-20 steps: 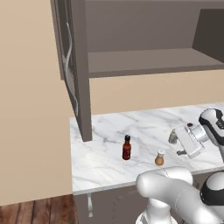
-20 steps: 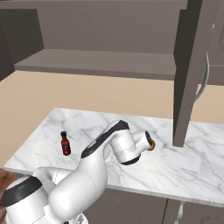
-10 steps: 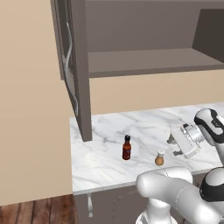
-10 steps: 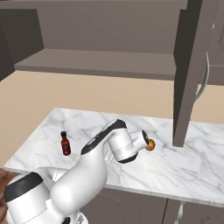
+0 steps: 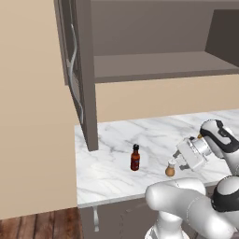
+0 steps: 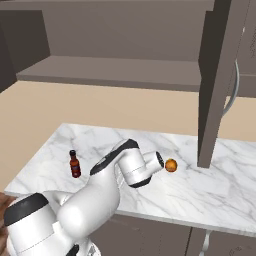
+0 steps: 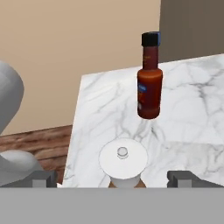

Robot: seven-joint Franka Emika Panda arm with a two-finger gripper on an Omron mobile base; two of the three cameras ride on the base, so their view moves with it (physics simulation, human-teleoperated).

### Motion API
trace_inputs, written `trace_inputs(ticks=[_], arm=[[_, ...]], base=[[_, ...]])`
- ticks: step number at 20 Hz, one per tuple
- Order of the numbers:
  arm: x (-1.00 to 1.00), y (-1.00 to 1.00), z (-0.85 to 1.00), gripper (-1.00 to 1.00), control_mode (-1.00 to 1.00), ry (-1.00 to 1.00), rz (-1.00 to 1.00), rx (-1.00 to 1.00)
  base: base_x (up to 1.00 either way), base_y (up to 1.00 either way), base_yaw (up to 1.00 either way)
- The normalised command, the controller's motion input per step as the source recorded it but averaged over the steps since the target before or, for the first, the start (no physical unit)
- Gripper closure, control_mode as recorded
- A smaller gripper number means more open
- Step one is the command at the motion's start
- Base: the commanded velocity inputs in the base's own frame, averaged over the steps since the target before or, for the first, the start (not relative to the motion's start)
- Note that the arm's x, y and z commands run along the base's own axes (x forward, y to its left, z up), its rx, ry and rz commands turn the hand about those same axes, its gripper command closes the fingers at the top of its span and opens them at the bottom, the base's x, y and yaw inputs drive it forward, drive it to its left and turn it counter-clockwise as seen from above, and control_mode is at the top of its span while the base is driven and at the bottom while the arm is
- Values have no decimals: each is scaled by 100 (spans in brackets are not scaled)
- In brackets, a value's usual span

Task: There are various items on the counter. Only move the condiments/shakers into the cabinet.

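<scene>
The claw (image 7: 112, 178) stood wide open with nothing held — in the hand view we saw its two dark finger tips (image 7: 43, 178) set far apart, one on either side of the white top of the tan shaker (image 7: 123, 162), which sat between them and close to the camera. We could not tell whether either tip touched it. In the left base view the claw (image 5: 179, 161) was low over the counter (image 5: 112, 175), just beside the tan shaker (image 5: 170, 169) near the front edge.

The dark red bottle (image 5: 135, 158) stood upright on the marble, black cap on top, a little to the left of the shaker and apart from it; in the hand view the dark red bottle (image 7: 149, 76) appeared beyond the shaker. The right base view showed the same bottle (image 6: 75, 164) toward the left end of the slab.

The orange fruit (image 6: 171, 165) lay on the counter near the end of the arm in the right base view, close to the lower edge of a cabinet door (image 6: 216, 85).

The cabinet (image 5: 154, 51) above hung open — door (image 5: 77, 77) with its curved silver handle (image 5: 72, 74) swung out at the left, inner shelf (image 5: 163, 65) bare.
</scene>
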Motion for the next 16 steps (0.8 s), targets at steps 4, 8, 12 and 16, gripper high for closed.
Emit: trace_inputs(ticks=[4,8,12,16], arm=[[0,11,-19,-100,-100,6,0,0],[0,2,-6,-100,-100,2,0,0],[0,1,0,-100,-100,1,0,0],[0,11,0,-100,-100,0,0,0]], base=[[0,0,0],[0,0,0],[0,0,0],[0,0,0]])
